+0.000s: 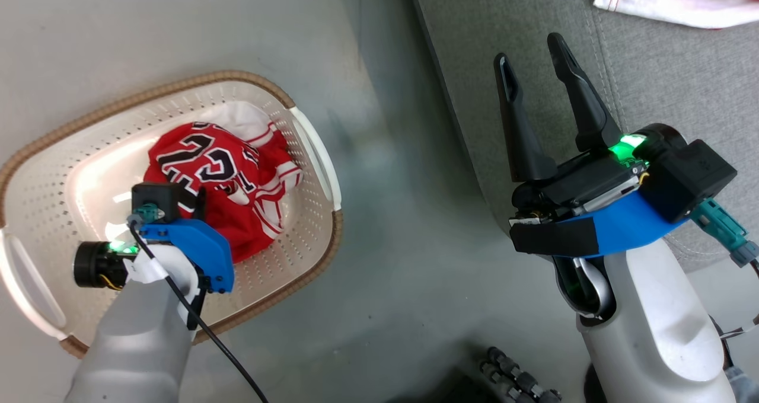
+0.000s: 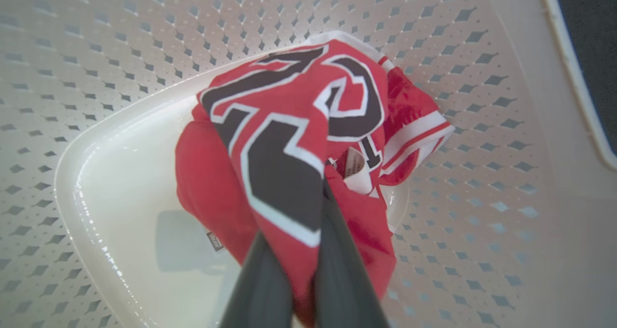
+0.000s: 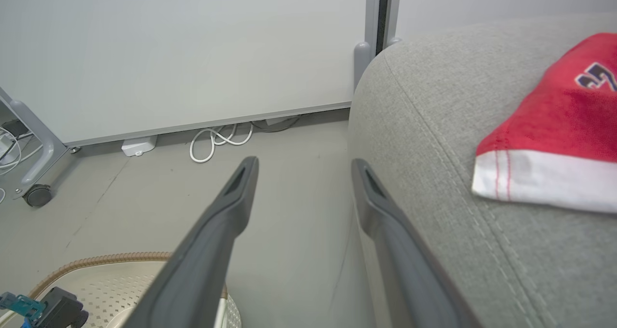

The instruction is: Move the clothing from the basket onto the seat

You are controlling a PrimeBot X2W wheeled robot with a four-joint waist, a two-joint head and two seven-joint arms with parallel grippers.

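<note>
Half the job looks done from where I stand. One red garment (image 3: 554,125) with a white hem already lies on the grey seat (image 1: 652,95), near its edge. The other, a red jersey (image 1: 219,172), sits bunched in the bottom of the basket (image 1: 178,86), which stands on the floor (image 1: 385,272) just beside the seat.

The left claw (image 2: 315,198) is down inside the basket and clenched on a fold of the jersey; in the wrist view red cloth with part of a numeral is pinched between the two dark fingers. The rest of the jersey rests on the basket floor, so I'd say the grab is made and the lift, the carry across and the drop on the seat are all left to do. The right claw (image 1: 531,50) hangs spread wide and empty over the seat's edge, touching nothing.

As for writing: the jersey bears big black numerals outlined in white, which look like a 2 and a 3, though creased. A small dark tag (image 2: 215,241) and a pale neck label (image 2: 354,161) show, both too small to read. The garment on the seat shows a corner of a dark numeral, cut off.
</note>
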